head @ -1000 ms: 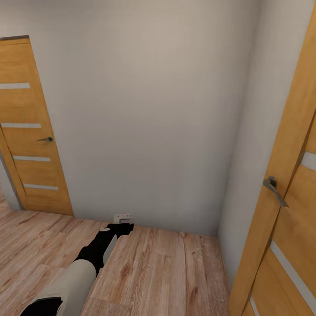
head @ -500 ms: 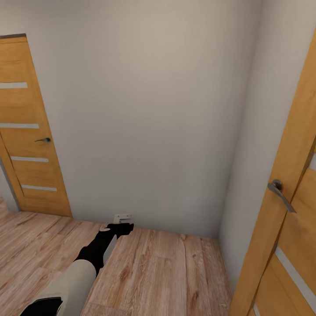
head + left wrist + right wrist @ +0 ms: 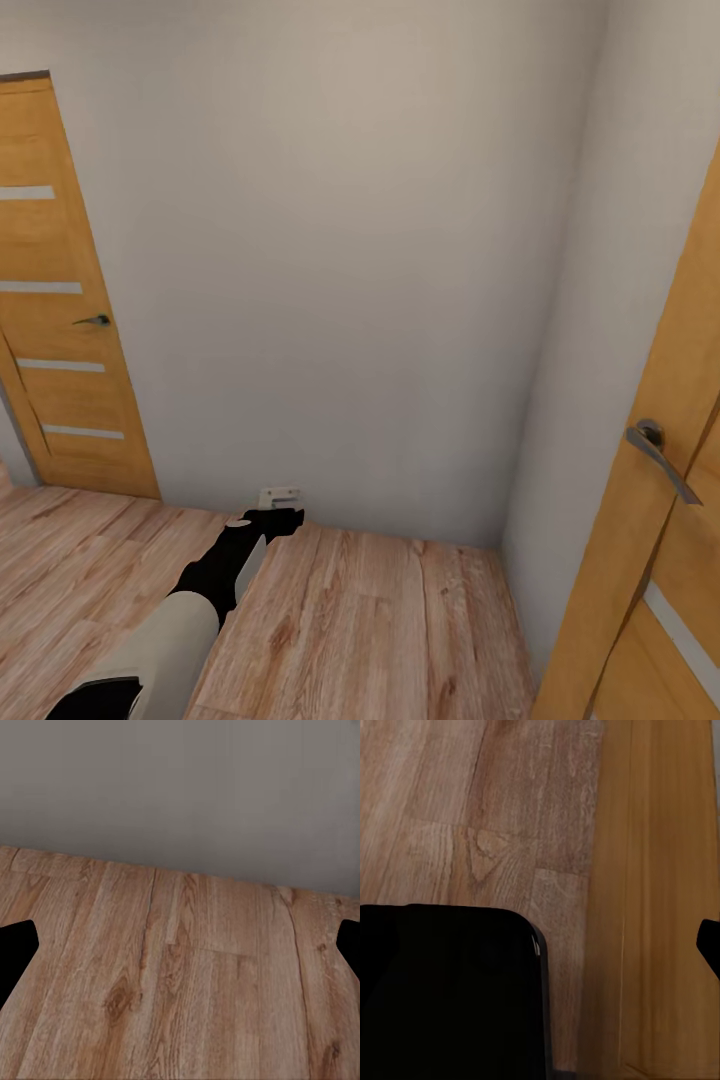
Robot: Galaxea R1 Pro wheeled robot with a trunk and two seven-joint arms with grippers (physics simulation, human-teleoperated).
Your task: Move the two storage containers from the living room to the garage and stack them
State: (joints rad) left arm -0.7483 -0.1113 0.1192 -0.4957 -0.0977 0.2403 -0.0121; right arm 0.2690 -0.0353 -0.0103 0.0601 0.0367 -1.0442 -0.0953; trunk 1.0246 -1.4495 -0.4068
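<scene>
A robot stands in a corner of a room with a light wood plank floor [image 3: 380, 620], facing a plain pale grey wall [image 3: 340, 260]. Neither orange-red storage container appears here, so their whereabouts cannot be told; the robot seems to be travelling between rooms. Its black and white left arm reaches forward and low, and the left gripper [image 3: 272, 520] hangs near the foot of the wall with its two dark fingertips [image 3: 15, 952] set wide apart over bare planks, holding nothing. Whether the right gripper [image 3: 706, 945] is apart or together cannot be told; a large black part of the robot blocks much of the right wrist view. A honey-coloured wooden door with pale horizontal strips [image 3: 50, 290] stands far left, and a similar door with a grey lever handle [image 3: 662, 462] stands near right. To travel well, the base should turn clear of the near right door edge. Compared with a second ago, the robot seems to have edged slightly forward.
</scene>
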